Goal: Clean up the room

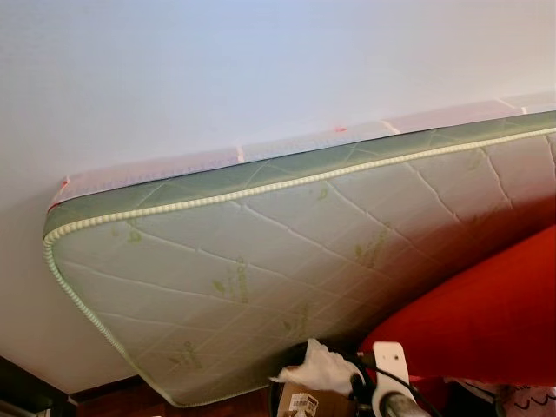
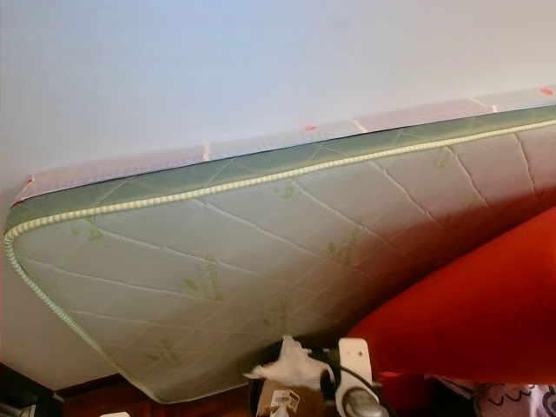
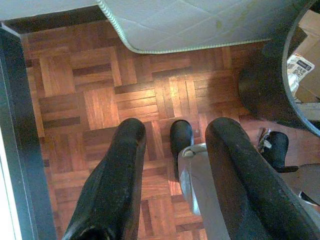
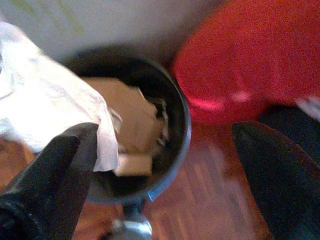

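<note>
Head views: we see the right pincer [image 1: 347, 375] carrying a white tissue [image 1: 317, 367] above the black bin [image 2: 261, 395], by the mattress [image 1: 287, 261]. Left wrist: the left pincer [image 3: 172, 170] hangs spread over the parquet floor [image 3: 100, 100]. Right wrist: fingers wide, tissue clinging to one; we should shake it free directly below, into the bin.

Soft, even daylight in the head views; the right wrist view is blurred, perhaps from motion

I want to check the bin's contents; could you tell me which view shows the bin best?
The right wrist view: it looks into the black bin, showing cardboard inside. The eye views catch its rim; the left wrist view shows its outer side.
</note>
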Robot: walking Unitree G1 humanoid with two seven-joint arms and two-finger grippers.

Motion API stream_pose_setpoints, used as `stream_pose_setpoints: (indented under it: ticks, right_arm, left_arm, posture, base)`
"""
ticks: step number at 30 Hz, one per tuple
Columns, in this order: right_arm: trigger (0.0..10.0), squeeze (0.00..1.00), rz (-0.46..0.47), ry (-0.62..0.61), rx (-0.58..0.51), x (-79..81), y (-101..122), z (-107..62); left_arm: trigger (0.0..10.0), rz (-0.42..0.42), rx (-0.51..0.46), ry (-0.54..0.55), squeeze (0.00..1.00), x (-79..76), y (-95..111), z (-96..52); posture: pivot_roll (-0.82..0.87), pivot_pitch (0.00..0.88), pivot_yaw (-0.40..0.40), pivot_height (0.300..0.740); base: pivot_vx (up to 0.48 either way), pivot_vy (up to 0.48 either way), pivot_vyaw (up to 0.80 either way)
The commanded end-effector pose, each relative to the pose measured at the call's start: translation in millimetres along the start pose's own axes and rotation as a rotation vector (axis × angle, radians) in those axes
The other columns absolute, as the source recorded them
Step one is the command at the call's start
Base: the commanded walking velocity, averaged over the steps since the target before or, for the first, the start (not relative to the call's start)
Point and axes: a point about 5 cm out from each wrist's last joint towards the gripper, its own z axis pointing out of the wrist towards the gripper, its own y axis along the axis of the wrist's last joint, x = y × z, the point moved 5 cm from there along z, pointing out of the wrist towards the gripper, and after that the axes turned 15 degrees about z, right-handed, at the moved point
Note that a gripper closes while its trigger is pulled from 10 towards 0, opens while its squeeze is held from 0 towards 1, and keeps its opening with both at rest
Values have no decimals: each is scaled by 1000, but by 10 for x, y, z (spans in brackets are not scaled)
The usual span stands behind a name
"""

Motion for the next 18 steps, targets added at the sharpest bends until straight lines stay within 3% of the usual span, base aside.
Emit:
stream_pose_setpoints:
  ticks: [1,3,4,7,9,12,16,17,18]
  right_arm:
    - [10000,0,41,-50,50,-126,-156,-18]
    - [10000,0,92,-67,47,-160,-163,-21]
    - [10000,0,176,-92,19,-200,-122,-20]
    - [10000,0,284,-103,-30,-230,-29,-17]
    - [10000,0,278,-80,-41,-210,14,-12]
    - [10000,0,172,-43,-29,-168,38,-4]
    - [10000,0,-149,-94,24,-208,-68,-12]
    - [10000,0,-160,-93,20,-209,-65,-13]
    - [10000,0,-100,-88,18,-201,-75,-14]
  left_arm:
    - [10000,8,38,-9,0,-17,-118,-27]
    - [10000,8,38,-9,0,-16,-119,-28]
    - [10000,8,41,-9,0,-14,-124,-28]
    - [10000,8,44,-9,0,-10,-133,-30]
    - [10000,9,48,-9,0,-9,-143,-32]
    - [10000,9,54,-11,0,-9,-156,-35]
    - [10000,8,58,-10,0,-2,-173,-40]
    - [10000,8,59,-10,0,-1,-176,-41]
    - [10000,8,60,-9,0,2,-181,-42]
  posture:
    - [62,166,-23,740]
    - [62,166,-23,740]
    - [61,167,-22,740]
    - [63,167,-21,740]
    - [61,168,-20,740]
    - [62,168,-21,740]
    - [63,166,-21,740]
    - [65,165,-20,740]
    - [65,165,-20,740]
  base:
    - [0,0,0]
    - [0,0,0]
    - [0,0,0]
    - [0,0,0]
    - [0,0,0]
    - [0,0,0]
    - [0,0,0]
    - [0,0,0]
    - [0,0,0]
